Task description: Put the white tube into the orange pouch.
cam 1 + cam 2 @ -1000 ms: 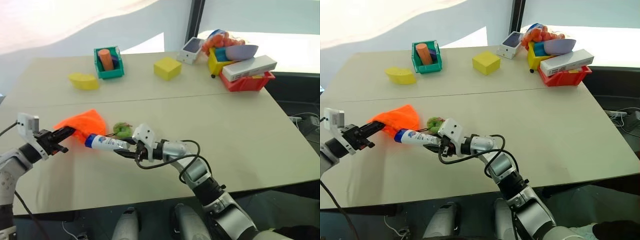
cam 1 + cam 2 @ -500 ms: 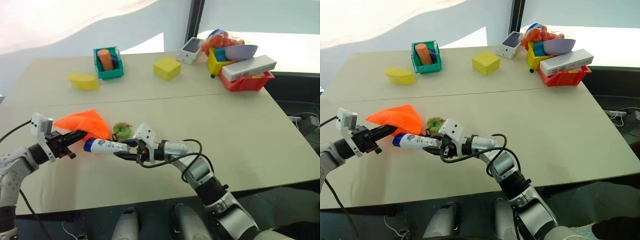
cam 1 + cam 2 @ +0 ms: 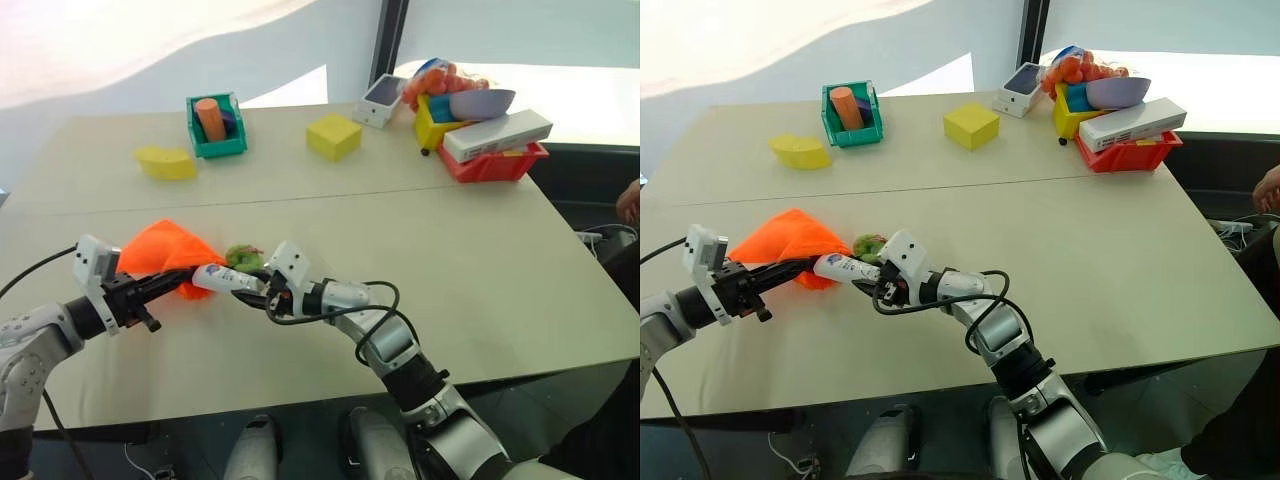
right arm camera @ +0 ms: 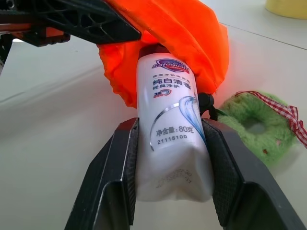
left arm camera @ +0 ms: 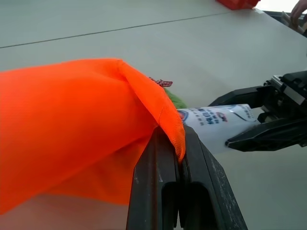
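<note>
- At the near left of the table, the white tube [image 4: 169, 120] is nosing into the orange pouch [image 3: 165, 250]: its cap end has slipped under the fabric edge, while most of its body sits outside.
- The right gripper [image 4: 170, 191] is clamped on the tube's crimped tail, one finger on each side, and the tube lies nearly level, pointing at the pouch.
- The left gripper [image 5: 176, 158] is pinched tight on the pouch's rim, holding that edge up off the table so the mouth gapes toward the tube.
- Progress, as I read it: the mouth is found and the entry made, but the tube has to go in to its tail, and then the right gripper has to let go.
- The tube itself: white, glossy and plump, with a blue and red badge, a blue swirl and printed lettering on its face.
- The pouch is bright orange cloth, tented and creased, with its green fuzzy ring [image 4: 256, 122] lying just beside the tube.
</note>
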You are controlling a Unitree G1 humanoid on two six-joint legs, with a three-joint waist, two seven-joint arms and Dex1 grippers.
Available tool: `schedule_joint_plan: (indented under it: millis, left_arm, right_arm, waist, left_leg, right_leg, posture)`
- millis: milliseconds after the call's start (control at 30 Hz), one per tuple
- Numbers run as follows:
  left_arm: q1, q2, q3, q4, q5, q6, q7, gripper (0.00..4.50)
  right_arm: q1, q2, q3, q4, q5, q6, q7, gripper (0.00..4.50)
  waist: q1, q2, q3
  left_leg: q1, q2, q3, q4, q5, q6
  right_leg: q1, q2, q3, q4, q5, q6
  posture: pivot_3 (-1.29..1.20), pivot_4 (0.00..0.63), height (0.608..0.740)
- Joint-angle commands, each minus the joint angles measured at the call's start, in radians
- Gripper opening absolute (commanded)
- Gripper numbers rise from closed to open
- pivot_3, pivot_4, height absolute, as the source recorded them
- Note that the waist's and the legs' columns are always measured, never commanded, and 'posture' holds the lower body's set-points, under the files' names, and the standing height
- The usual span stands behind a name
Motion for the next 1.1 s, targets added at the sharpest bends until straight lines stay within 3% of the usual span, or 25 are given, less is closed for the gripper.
schedule_joint_plan:
  millis: [33, 500, 767, 967, 1100]
  left_arm:
    - [0.006, -0.008, -0.010, -0.058, -0.019, 0.005, 0.007, 0.00]
    - [0.073, -0.034, -0.076, -0.238, -0.066, 0.051, 0.026, 0.00]
    - [0.109, -0.033, -0.091, -0.318, -0.096, 0.078, 0.042, 0.00]
    - [0.118, -0.041, -0.050, -0.255, -0.076, 0.052, 0.061, 0.00]
    - [0.152, -0.046, 0.034, -0.177, -0.077, 0.034, 0.070, 0.00]
  right_arm:
    - [-0.052, 0.062, 0.008, 0.023, -0.023, 0.002, -0.051, 1.52]
    - [-0.244, 0.210, 0.026, 0.330, -0.066, -0.152, -0.135, 1.52]
    - [-0.240, 0.187, 0.033, 0.312, -0.035, -0.208, -0.106, 1.52]
    - [-0.185, 0.126, 0.060, 0.196, -0.026, -0.163, -0.036, 4.40]
    - [-0.119, 0.045, 0.034, 0.040, 0.012, -0.082, 0.030, 4.46]
  waist:
    - [0.000, 0.000, 0.000]
    - [0.001, 0.000, 0.000]
    - [0.001, 0.000, 0.000]
    - [0.001, 0.000, 0.000]
    - [0.001, 0.001, 0.000]
  left_leg:
    - [0.000, 0.000, 0.000, 0.000, 0.000, 0.000]
    - [0.000, 0.000, 0.000, 0.000, 0.000, 0.000]
    - [-0.001, 0.000, 0.000, 0.000, 0.000, 0.000]
    - [0.000, 0.000, 0.000, 0.000, 0.000, 0.000]
    - [-0.001, 0.000, 0.000, 0.000, 0.000, 0.000]
  right_leg:
    - [0.000, 0.000, 0.000, 0.000, 0.000, 0.000]
    - [0.000, 0.000, 0.000, -0.001, 0.000, 0.000]
    - [0.000, 0.000, 0.000, -0.001, 0.000, 0.000]
    - [0.000, 0.000, 0.000, 0.000, 0.000, 0.000]
    - [0.000, 0.000, 0.000, -0.001, 0.000, 0.000]
  posture:
    - [0.00, 0.150, 0.740]
    - [0.00, 0.150, 0.740]
    - [0.00, 0.150, 0.740]
    - [0.00, 0.150, 0.740]
    - [0.00, 0.150, 0.740]
